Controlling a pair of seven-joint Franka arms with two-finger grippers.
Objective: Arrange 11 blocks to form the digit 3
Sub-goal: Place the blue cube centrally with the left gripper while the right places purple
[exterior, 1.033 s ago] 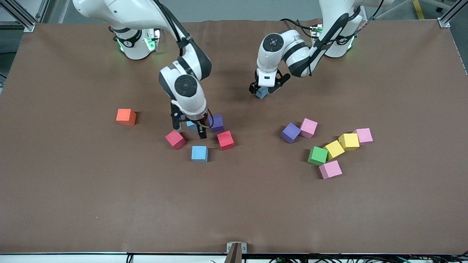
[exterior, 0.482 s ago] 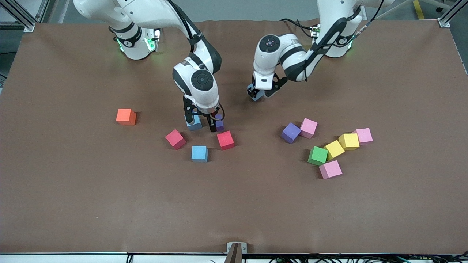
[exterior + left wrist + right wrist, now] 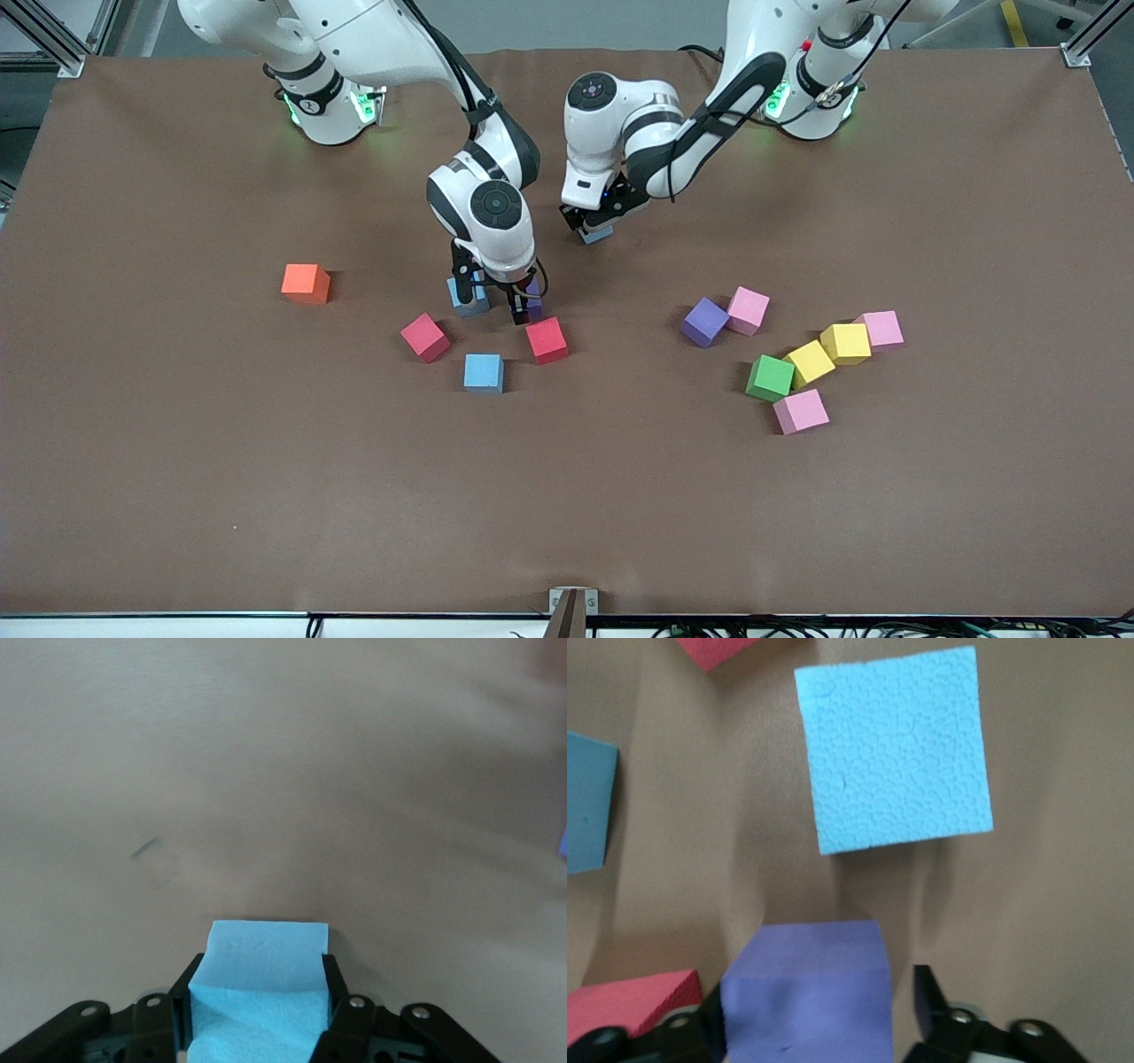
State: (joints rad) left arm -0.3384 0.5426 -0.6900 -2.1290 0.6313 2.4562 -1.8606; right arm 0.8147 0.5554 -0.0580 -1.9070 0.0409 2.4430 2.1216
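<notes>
brown matting covers the bench [image 3: 177, 461], with both arms reaching toward its middle; the left gripper [image 3: 592, 227] is up over bare mat near the centre, its jaws pressed onto a light blue block [image 3: 261, 979], seen in the front view as a small blue cube [image 3: 595, 234] under the wrist; the right gripper [image 3: 496, 301] is low over a cluster of cubes, its jaws on either side of a purple block [image 3: 808, 992], though whether they already pinch it cannot be told; touching distance from that purple cube lies a second light blue block [image 3: 469, 298], just toward the right arm's end of the bench; nearer the front camera sit a red block [image 3: 547, 340], another red block [image 3: 425, 338] and a third light blue block [image 3: 484, 373], all apart from one another; an orange cube [image 3: 306, 283] stands alone, well toward the right arm's end; toward the left arm's end a second purple block [image 3: 705, 322] touches a pink block [image 3: 749, 311]; nearer the camera a green block [image 3: 770, 378], a yellow block [image 3: 810, 363], a second yellow block [image 3: 846, 344] and a pale pink block [image 3: 881, 329] form a touching diagonal chain, with another pink block [image 3: 801, 411] just beside the green one; no figure of a 3 is formed yet.
</notes>
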